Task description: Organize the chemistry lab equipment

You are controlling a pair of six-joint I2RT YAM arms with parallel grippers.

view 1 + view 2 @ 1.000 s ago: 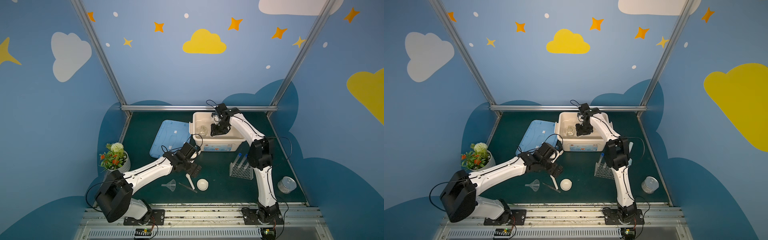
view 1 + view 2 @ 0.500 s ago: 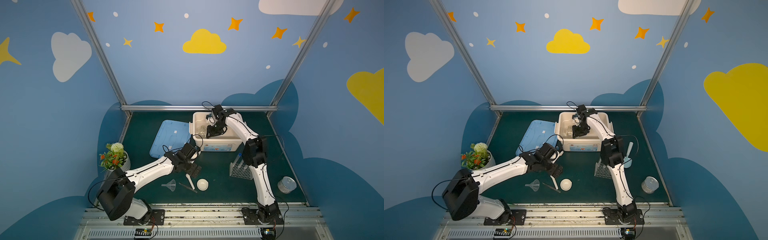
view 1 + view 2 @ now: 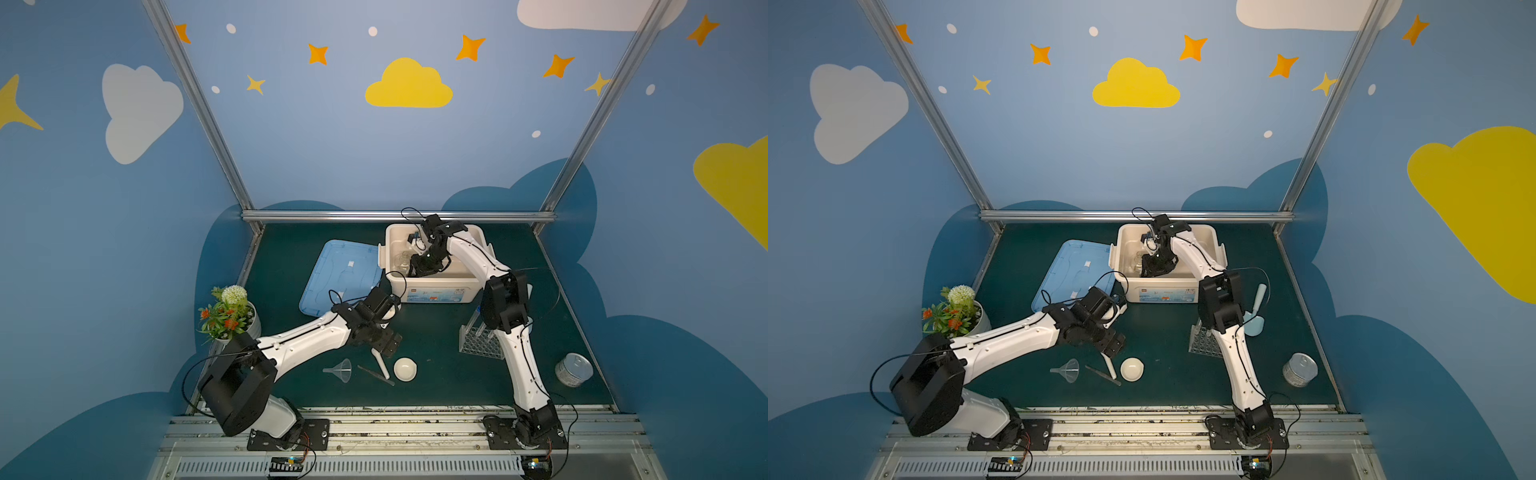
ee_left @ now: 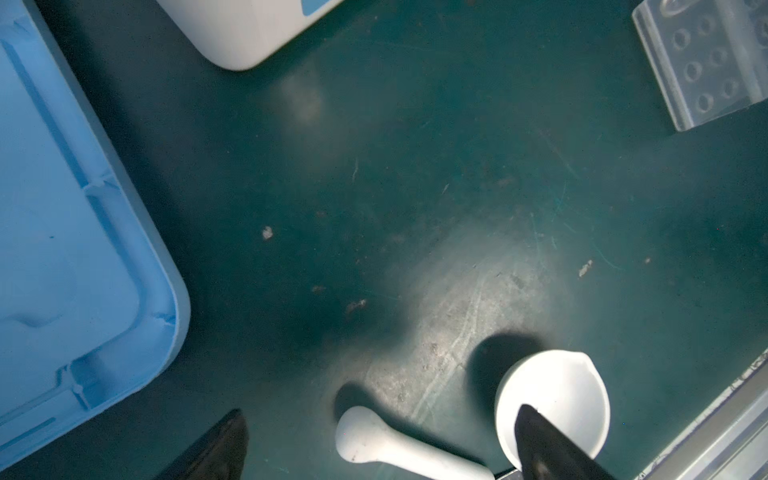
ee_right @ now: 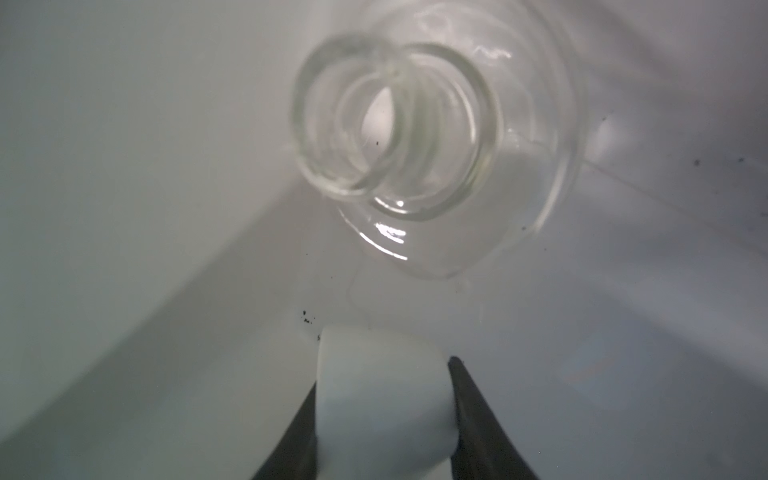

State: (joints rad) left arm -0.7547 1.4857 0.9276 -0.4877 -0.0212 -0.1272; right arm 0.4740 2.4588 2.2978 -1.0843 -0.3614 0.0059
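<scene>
At the far left, the potted plant (image 3: 226, 313) stands by the wall, and the blue lid (image 3: 340, 274) lies flat on the mat beside the white bin (image 3: 436, 286). Your left gripper (image 4: 379, 411) hangs over the front of the mat with its fingers spread wide and nothing between them. In its wrist view the white pestle (image 4: 374, 440) lies between the two tips, and one tip overlaps the bowl (image 4: 552, 399). In a top view the clear funnel (image 3: 343, 370), thin tweezers (image 3: 374, 375), pestle and bowl sit in a row, close together.

Your right gripper (image 5: 384, 374) reaches down into the bin, fingers clamped on a small white item (image 5: 382, 415). The glass flask (image 5: 399, 124) stands just beyond it, in the bin's left part. In front of the bin's right end, the holed rack (image 3: 478, 345) holds the test tubes (image 3: 476, 326), partly hidden by the arm. The metal tin (image 3: 573, 370) is farthest right.
</scene>
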